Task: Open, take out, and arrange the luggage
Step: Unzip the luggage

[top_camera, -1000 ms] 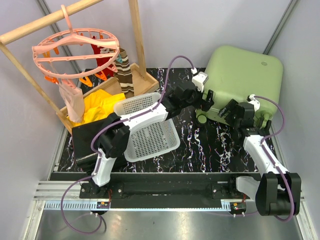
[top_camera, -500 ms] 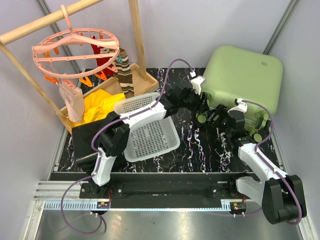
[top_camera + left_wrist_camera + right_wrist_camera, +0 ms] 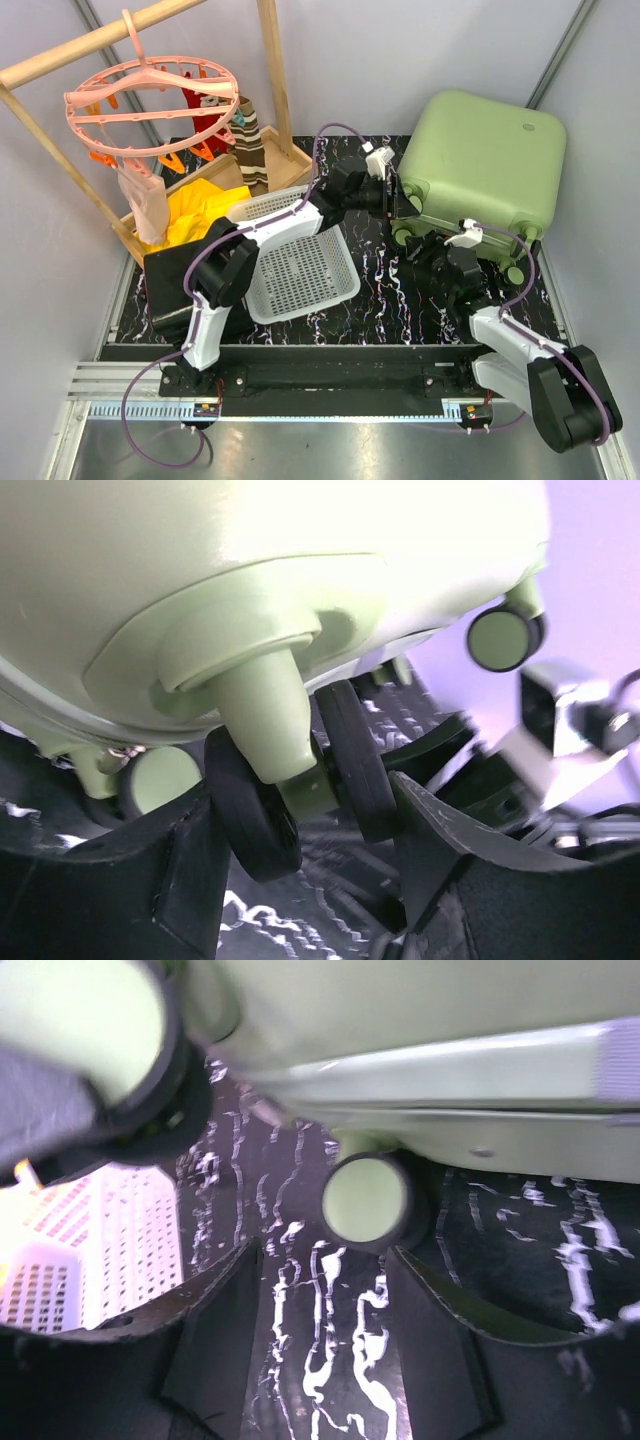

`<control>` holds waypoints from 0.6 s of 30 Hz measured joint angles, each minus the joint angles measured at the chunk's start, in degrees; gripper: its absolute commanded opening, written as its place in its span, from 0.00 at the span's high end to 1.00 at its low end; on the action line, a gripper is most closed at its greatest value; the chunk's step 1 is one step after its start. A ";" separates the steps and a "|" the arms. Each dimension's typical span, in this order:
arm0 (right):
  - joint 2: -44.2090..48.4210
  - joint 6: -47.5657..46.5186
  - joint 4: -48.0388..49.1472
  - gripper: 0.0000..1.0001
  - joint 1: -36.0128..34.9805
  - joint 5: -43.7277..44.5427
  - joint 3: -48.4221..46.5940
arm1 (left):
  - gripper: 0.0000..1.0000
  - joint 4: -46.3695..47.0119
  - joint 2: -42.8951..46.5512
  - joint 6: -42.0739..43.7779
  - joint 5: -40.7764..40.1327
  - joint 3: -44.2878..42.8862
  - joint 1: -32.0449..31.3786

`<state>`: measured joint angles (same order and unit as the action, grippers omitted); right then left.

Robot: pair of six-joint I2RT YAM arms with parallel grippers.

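Green hard-shell suitcase (image 3: 485, 160) lies closed at the table's (image 3: 400, 300) far right, my left hand (image 3: 305, 815) half-closed on its twin-wheel caster (image 3: 255, 820), my right hand (image 3: 320, 1290) half open short of another wheel (image 3: 368, 1200); opening isn't begun, so next I judge I must pull it nearer.

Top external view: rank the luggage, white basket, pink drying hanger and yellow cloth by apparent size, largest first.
1. luggage
2. white basket and pink drying hanger: alike; hanger hangs nearer the camera
3. yellow cloth, partly hidden
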<state>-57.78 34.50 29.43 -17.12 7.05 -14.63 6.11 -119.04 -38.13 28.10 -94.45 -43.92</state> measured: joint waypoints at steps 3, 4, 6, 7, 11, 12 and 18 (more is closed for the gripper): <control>-2.32 -0.85 6.60 0.40 -2.03 0.55 1.79 | 1.00 1.25 -0.02 -4.39 1.27 0.44 0.46; -3.41 -1.44 9.25 0.40 -2.99 1.09 2.29 | 1.00 1.38 -0.02 -5.95 1.46 0.46 0.52; -6.14 -2.64 14.08 0.41 -4.94 2.40 2.69 | 1.00 2.25 -0.02 -8.92 1.75 0.87 0.72; -7.80 -3.28 16.65 0.41 -5.81 2.97 2.69 | 1.00 3.04 -0.02 -10.54 1.84 1.27 0.76; -16.41 -5.70 28.68 0.42 -8.70 6.16 2.82 | 1.00 6.80 -0.04 -17.42 2.08 2.93 0.87; -19.12 -6.38 32.11 0.42 -9.55 7.17 2.89 | 1.00 8.17 -0.04 -19.30 2.12 3.72 0.87; -32.00 -9.86 41.03 0.43 -13.31 12.98 2.97 | 1.00 12.94 -0.07 -27.45 1.64 5.84 0.81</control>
<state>-89.78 24.64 70.46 -30.44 20.03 -11.66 19.05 -119.11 -65.58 29.74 -88.62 -43.11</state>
